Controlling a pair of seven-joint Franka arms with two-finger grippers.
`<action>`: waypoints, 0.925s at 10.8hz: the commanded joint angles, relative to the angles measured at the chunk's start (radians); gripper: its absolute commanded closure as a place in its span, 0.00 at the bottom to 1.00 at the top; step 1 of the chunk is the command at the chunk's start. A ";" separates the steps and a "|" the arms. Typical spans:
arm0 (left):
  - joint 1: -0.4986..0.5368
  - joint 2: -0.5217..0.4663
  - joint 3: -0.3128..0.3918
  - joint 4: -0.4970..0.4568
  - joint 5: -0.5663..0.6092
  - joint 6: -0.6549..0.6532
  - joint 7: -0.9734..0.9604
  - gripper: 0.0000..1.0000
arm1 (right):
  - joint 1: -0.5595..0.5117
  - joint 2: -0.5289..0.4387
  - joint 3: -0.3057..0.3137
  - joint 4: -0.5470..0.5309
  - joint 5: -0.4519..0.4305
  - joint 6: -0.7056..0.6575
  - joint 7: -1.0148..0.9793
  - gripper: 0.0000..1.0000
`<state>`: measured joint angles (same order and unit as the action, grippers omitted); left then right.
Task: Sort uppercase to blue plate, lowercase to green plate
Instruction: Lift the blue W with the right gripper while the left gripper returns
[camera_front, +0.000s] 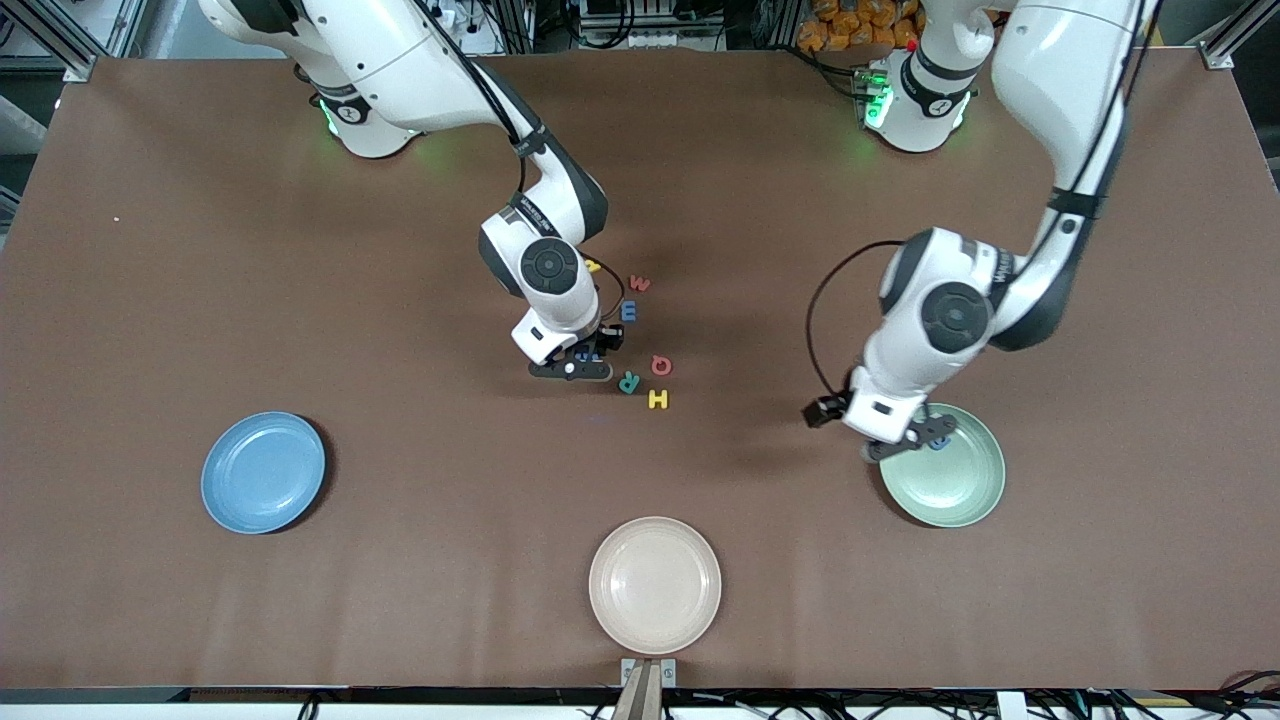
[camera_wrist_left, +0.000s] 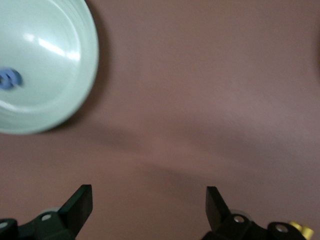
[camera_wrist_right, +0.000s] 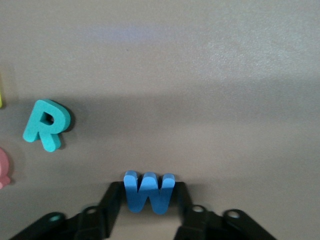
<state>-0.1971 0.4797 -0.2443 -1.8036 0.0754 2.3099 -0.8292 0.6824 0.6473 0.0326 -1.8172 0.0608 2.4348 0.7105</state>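
Observation:
My right gripper (camera_front: 585, 362) is closing on the blue W (camera_wrist_right: 148, 192), low at the table among the letters. Beside it lie the teal R (camera_front: 628, 381), red Q (camera_front: 660, 365) and yellow H (camera_front: 657, 400). The R also shows in the right wrist view (camera_wrist_right: 46, 124). The blue E (camera_front: 629, 311), red w (camera_front: 640, 284) and yellow h (camera_front: 593, 266) lie farther from the front camera, the h partly hidden by the arm. My left gripper (camera_front: 912, 440) is open and empty over bare table beside the green plate. The blue g (camera_wrist_left: 10, 79) lies in that plate. The blue plate (camera_front: 263, 472) holds nothing.
A beige plate (camera_front: 655, 585) sits nearest the front camera, at the middle of the table's front edge. The blue plate is toward the right arm's end, the green plate toward the left arm's end, with bare brown table between them.

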 joint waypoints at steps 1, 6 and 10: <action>-0.011 0.007 -0.062 0.009 -0.009 -0.018 -0.123 0.00 | -0.004 -0.009 0.004 -0.017 -0.002 0.003 0.017 1.00; -0.100 0.032 -0.213 0.006 0.065 -0.014 -0.367 0.00 | -0.017 -0.070 -0.155 -0.007 -0.009 -0.008 -0.122 1.00; -0.197 0.129 -0.237 0.071 0.199 0.000 -0.344 0.00 | -0.070 -0.097 -0.342 0.056 -0.007 -0.156 -0.567 1.00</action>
<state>-0.3585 0.5580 -0.4802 -1.7977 0.2278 2.3149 -1.1815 0.6476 0.5774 -0.2766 -1.7862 0.0574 2.3480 0.2933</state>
